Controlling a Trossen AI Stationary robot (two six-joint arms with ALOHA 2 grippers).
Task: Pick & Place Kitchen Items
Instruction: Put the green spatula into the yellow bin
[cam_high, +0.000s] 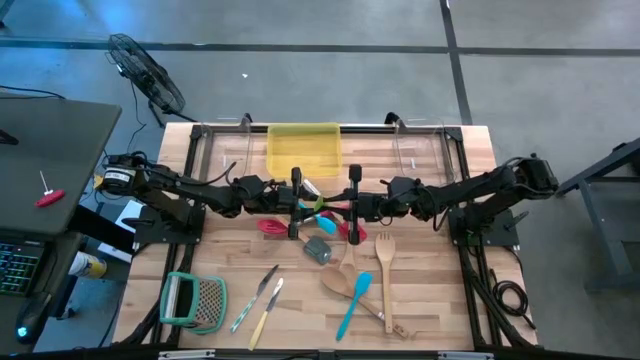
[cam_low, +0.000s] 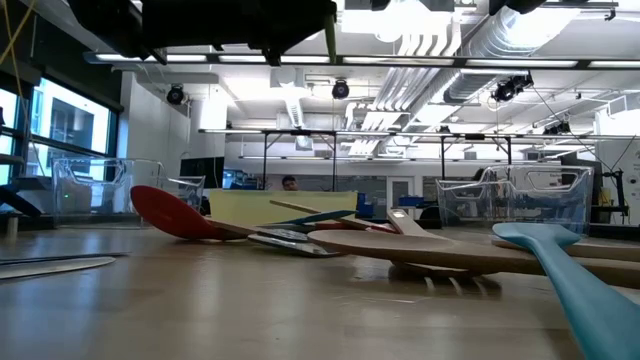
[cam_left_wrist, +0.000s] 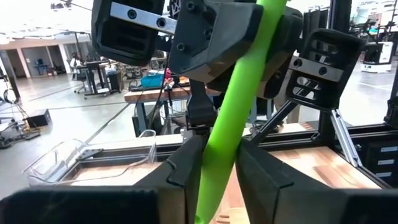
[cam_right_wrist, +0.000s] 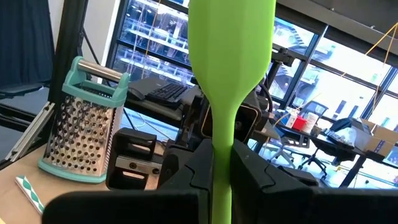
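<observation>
Handover: both hands pinch green spatula (cam_left_wrist: 233, 124); L hand (cam_left_wrist: 214, 165) must squeeze tight before R hand (cam_right_wrist: 222, 163) lets go.

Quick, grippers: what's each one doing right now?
Left gripper: closed on the green spatula.
Right gripper: shut on the same green spatula.

Place: a robotics lab in a large open hall.
Ceiling: bare ducts (cam_low: 440, 50) and strip lights (cam_low: 300, 60) ran overhead.
Floor: plain concrete (cam_high: 520, 60).
Furnishings: a wooden workbench (cam_high: 300, 310) in a metal frame, a keyboard (cam_right_wrist: 163, 92), office chairs (cam_right_wrist: 323, 149).
</observation>
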